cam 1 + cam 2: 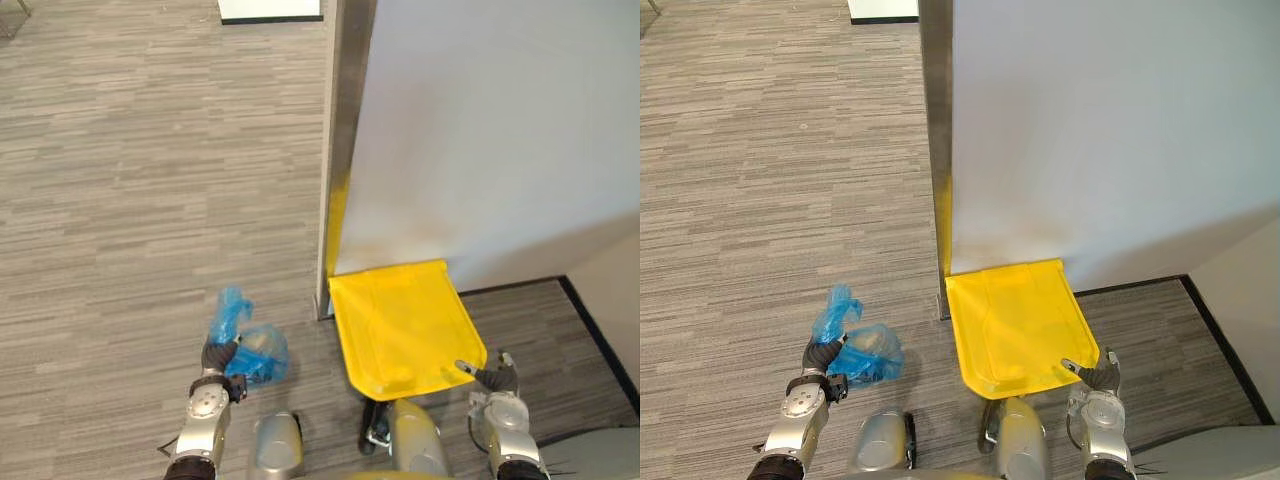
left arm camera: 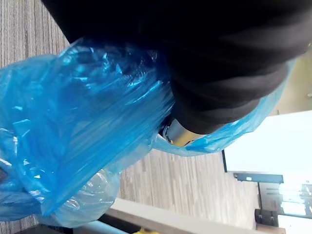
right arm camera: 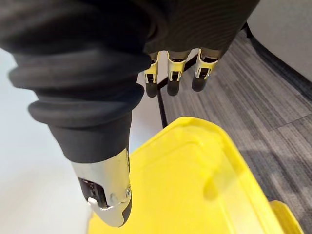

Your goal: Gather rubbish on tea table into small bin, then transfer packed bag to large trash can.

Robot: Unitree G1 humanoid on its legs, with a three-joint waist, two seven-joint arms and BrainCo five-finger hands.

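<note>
The left hand (image 1: 220, 357) has its fingers closed round the gathered neck of the blue bag (image 1: 258, 352). The bag's twisted top stands up past the fingers, and its bulging body hangs just beside them on the inner side, above the floor (image 1: 130, 200). In the left wrist view the crinkled blue film lies close against the hand's dark cover. The right hand (image 1: 497, 379) holds nothing: its fingers (image 3: 168, 83) are loose and slightly apart, and its thumb (image 3: 105, 195) points at the near corner of the yellow lid (image 1: 400, 320). I cannot tell whether it touches. The floor is grey carpet in fine stripes. Beyond the lid rises a pale wall (image 1: 500, 130) edged by a metal post (image 1: 340, 150), with a black skirting (image 1: 600, 335) running off past the right fingers.
</note>
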